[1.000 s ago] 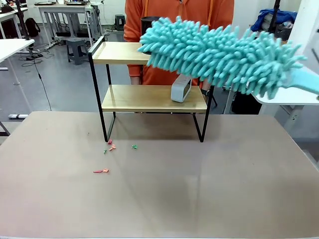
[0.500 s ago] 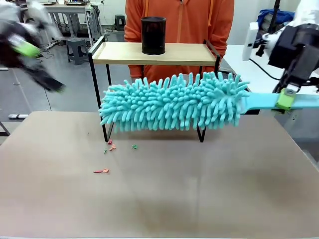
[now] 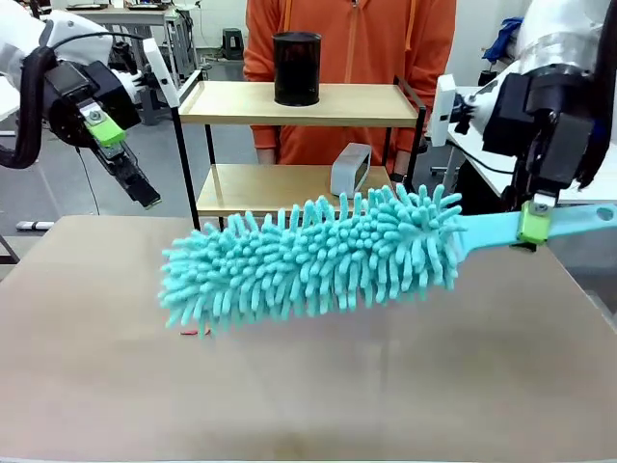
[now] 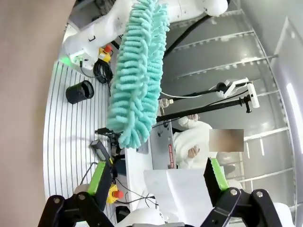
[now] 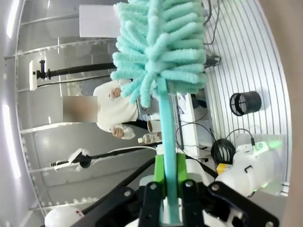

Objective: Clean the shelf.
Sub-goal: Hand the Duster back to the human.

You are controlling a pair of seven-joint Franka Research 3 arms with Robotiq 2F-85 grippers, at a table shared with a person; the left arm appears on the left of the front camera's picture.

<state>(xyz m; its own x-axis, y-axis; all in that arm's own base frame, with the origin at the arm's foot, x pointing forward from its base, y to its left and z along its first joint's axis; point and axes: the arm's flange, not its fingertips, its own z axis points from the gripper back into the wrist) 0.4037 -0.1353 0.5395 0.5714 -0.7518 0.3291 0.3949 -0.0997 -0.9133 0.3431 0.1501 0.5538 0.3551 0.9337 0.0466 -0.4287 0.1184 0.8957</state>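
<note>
Beige tabletop (image 3: 405, 386) fills the lower front view, lab floor and white tables behind. No readable brand, label or writing anywhere; print too small to tell.

Shelf (image 3: 299, 104) stands at the 12 o'clock edge of the tabletop, two light wooden boards in a thin black frame. Black cylinder cup (image 3: 296, 68) upright on the top board, about centre. Small grey box (image 3: 349, 170) on the lower board, toward 3 o'clock, tilted slightly. Person in an orange hoodie (image 3: 386, 43) stands just behind the shelf.

Right gripper (image 3: 531, 223) at 3 o'clock, clamped tight on the teal handle of the duster (image 3: 308, 260); green pads pinch the flat handle from both sides. Right wrist view shows the same grip: fingers (image 5: 182, 166) closed on the handle, fluffy head of the duster (image 5: 161, 45) running away toward 12 o'clock. Duster head hangs above the tabletop in front of the shelf, sloping down toward 9 o'clock, hiding the shelf's legs and part of the lower board; whether it touches the shelf cannot be told.

Small reddish scrap (image 3: 196, 332) on the tabletop just under the duster's 9 o'clock tip.

Left gripper (image 3: 123, 164) at 10 o'clock, in the air beside the shelf's 9 o'clock side, apart from it, holding nothing. Left wrist view: its green-padded fingers (image 4: 100, 178) spread wide with nothing between them, the duster (image 4: 138, 71) farther off.
</note>
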